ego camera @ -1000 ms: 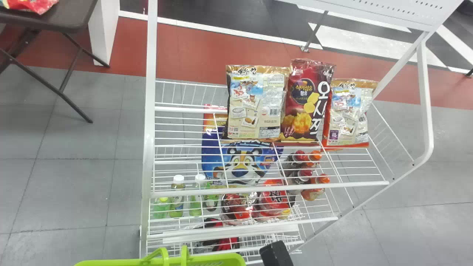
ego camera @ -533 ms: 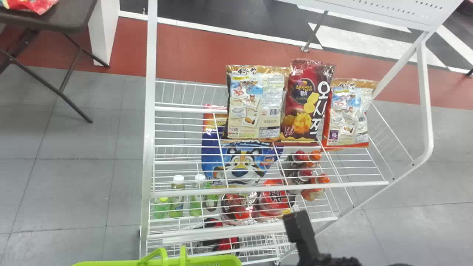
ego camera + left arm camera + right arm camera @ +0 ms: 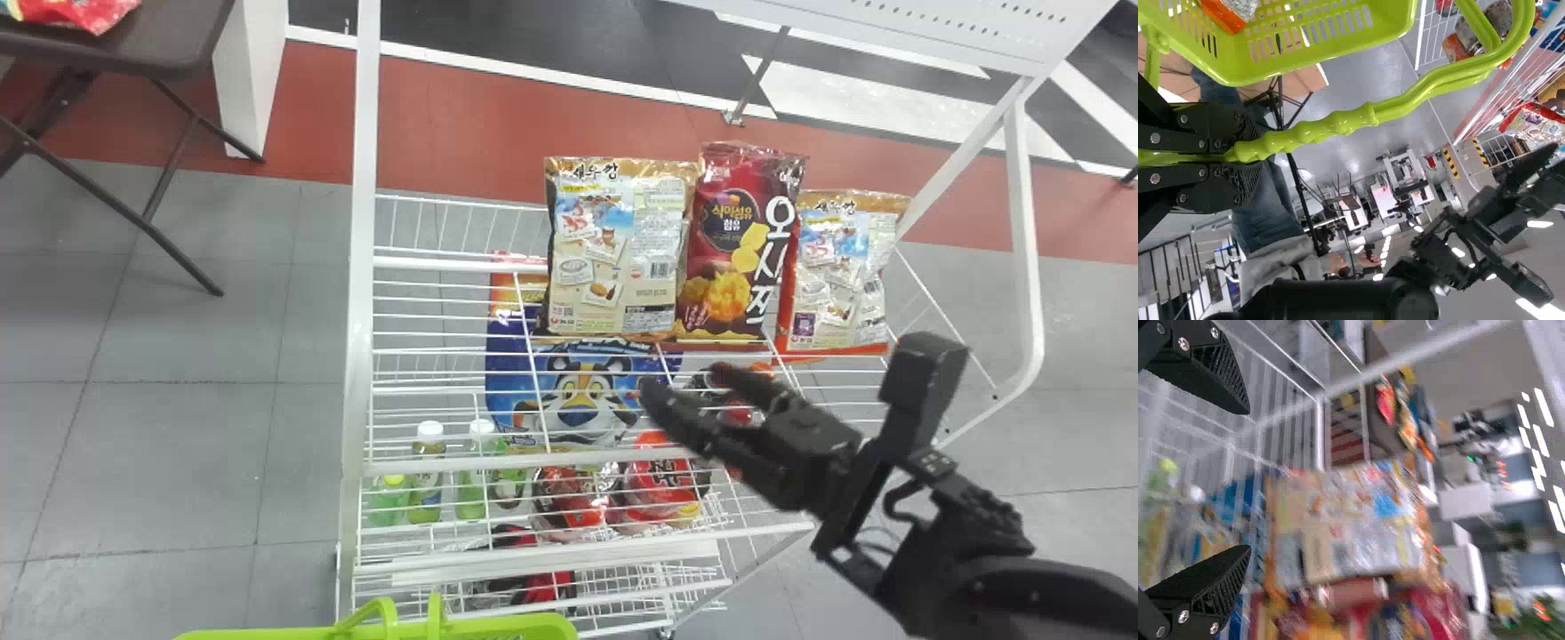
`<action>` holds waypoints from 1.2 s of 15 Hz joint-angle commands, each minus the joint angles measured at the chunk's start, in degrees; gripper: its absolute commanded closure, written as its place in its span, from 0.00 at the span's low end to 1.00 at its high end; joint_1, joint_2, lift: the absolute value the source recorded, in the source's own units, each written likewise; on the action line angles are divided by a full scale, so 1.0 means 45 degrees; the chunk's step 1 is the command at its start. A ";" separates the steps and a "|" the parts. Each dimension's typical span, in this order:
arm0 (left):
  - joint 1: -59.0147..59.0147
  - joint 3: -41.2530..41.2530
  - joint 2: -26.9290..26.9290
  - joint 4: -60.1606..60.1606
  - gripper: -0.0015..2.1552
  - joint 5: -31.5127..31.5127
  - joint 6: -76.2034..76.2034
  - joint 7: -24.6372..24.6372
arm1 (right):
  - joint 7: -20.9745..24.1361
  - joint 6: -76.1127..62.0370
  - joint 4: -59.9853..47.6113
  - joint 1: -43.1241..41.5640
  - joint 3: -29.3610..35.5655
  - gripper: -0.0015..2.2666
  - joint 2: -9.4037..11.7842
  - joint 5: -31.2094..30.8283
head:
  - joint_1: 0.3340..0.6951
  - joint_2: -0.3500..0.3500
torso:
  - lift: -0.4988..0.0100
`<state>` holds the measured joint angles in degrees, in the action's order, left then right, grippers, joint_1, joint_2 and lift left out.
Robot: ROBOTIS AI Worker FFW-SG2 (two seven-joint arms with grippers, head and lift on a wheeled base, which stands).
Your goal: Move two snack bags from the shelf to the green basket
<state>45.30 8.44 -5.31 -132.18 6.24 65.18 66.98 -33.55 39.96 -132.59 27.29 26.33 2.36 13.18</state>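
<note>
Up swung the right gripper (image 3: 683,380), spread wide mid-frame, below lettered snack bags (image 3: 729,240). The left gripper (image 3: 1250,157) clasped the basket handle (image 3: 1338,129).

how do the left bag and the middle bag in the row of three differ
The left bag is mostly beige and white, the middle bag dark red. The left bag is broader; the middle bag narrower and slightly taller. Both stand upright on the wire shelf.
</note>
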 commanded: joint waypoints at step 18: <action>0.0089 0.0410 -0.0012 0.0174 1.00 -0.0449 0.0117 -0.0099 | 0.1577 -0.4943 1.0031 -0.6436 0.2019 0.04 0.2972 -0.2167 | 1.00 0.00 | 0.95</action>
<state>45.70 10.14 -5.41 -131.34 4.24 65.38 66.67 -26.94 17.92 -88.39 -0.87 35.51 14.78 3.99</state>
